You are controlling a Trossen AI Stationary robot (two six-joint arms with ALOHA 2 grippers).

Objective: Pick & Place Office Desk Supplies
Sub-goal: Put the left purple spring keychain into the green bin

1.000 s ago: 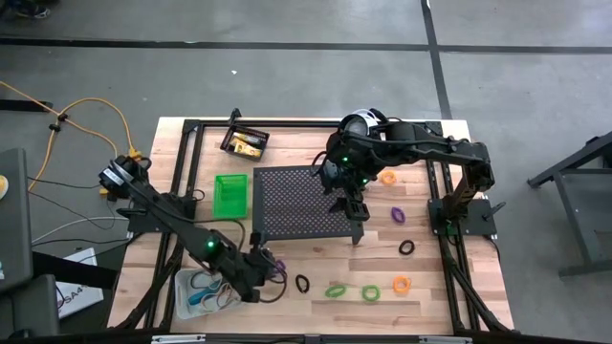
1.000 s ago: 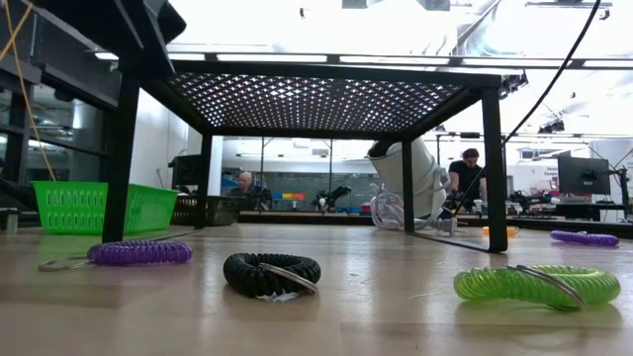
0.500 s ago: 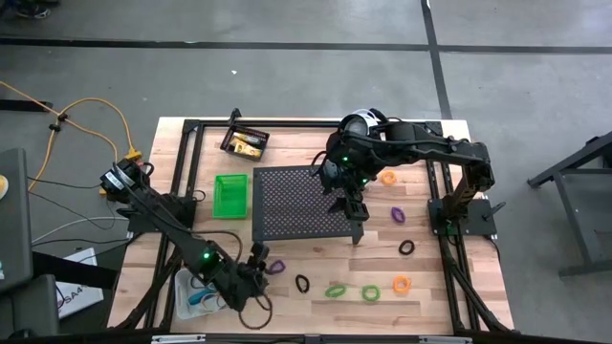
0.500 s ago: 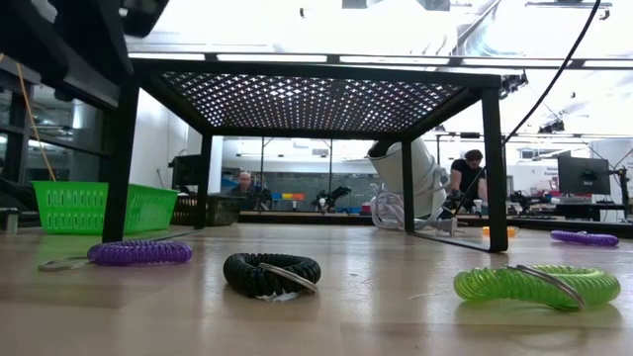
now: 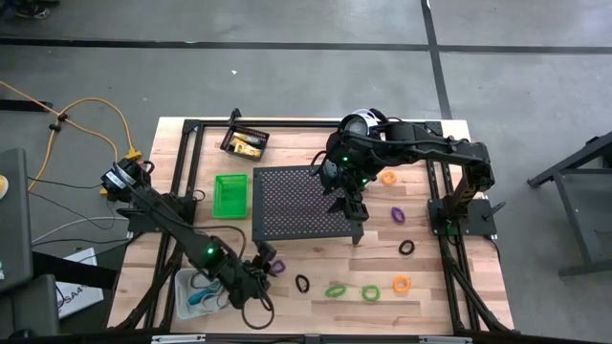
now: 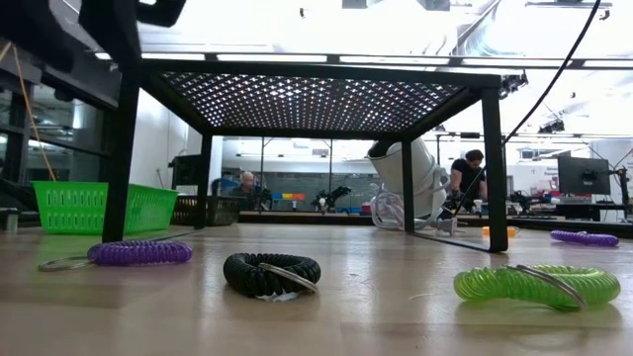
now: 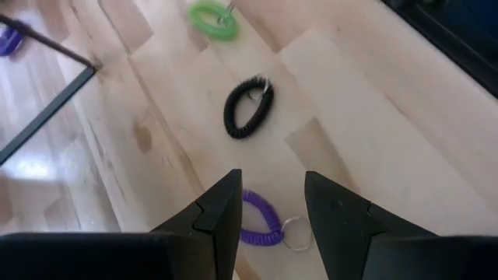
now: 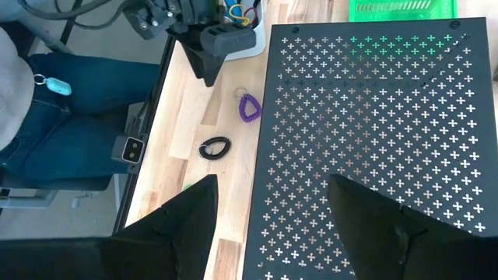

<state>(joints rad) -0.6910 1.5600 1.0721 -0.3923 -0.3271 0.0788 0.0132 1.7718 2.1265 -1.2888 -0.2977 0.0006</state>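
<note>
A purple coil loop [image 7: 261,219] lies flat on the wooden table near its front edge. My left gripper [image 7: 272,175] hangs open above it, slanting down, and touches nothing; in the high view this left gripper [image 5: 263,260] is just left of the purple loop [image 5: 276,267]. To the right lie a black loop [image 5: 302,284], two green loops [image 5: 335,290] and an orange loop [image 5: 402,284]. The clear bin [image 5: 184,298] at the front left holds cables and a blue item. My right gripper [image 8: 272,183] is open, high over the black perforated stand [image 5: 298,203].
A green bin [image 5: 230,194] stands left of the stand and a black bin [image 5: 246,143] at the back edge of the table. Right of the stand lie a purple loop [image 5: 398,214], a black loop [image 5: 407,247] and an orange loop [image 5: 388,177]. A person [image 8: 47,117] sits by the table.
My left gripper has rolled about the line it points along while staying above the purple loop near the front edge. It has kept its fingers open. The purple, black and green loops have not moved.
</note>
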